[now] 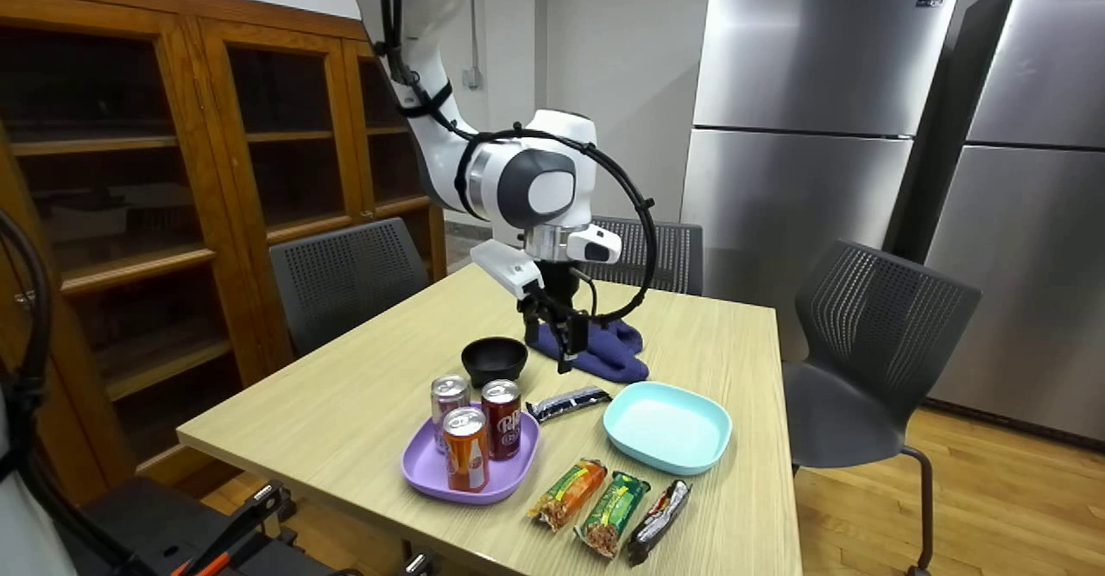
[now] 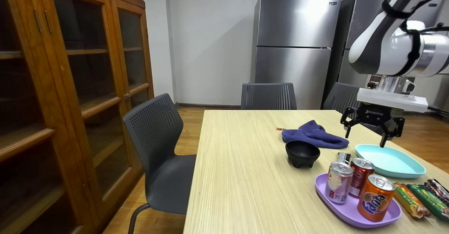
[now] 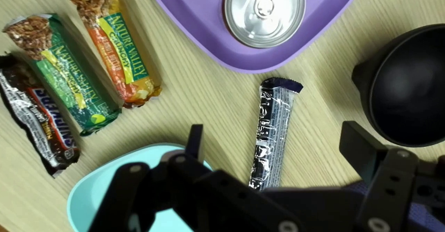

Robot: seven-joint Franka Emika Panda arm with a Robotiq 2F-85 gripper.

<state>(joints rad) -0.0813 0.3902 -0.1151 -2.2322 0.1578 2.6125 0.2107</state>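
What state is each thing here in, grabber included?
Gripper: open, holding nothing
Dark bar: wrapped, lying flat
Orange bar: wrapped, lying flat
Green bar: wrapped, lying flat
Snickers bar: wrapped, lying flat
Purple tray: holding three cans
Fanta can: upright on tray
Dr Pepper can: upright on tray
Pale can: upright on tray
Turquoise plate: right side up
Black bowl: right side up
Blue cloth: bunched up
Fridges: doors shut
Wooden cabinet: doors shut

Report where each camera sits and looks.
An exterior view: raised, looking across the pale wooden table at a grey perforated chair; white arm and open black gripper at right.
An exterior view: beyond the table's edge, facing tall steel refrigerators; arm central.
Wrist view: on the arm, facing down at a slim black wrapped bar; gripper fingers show.
Both exterior views share a round black bowl.
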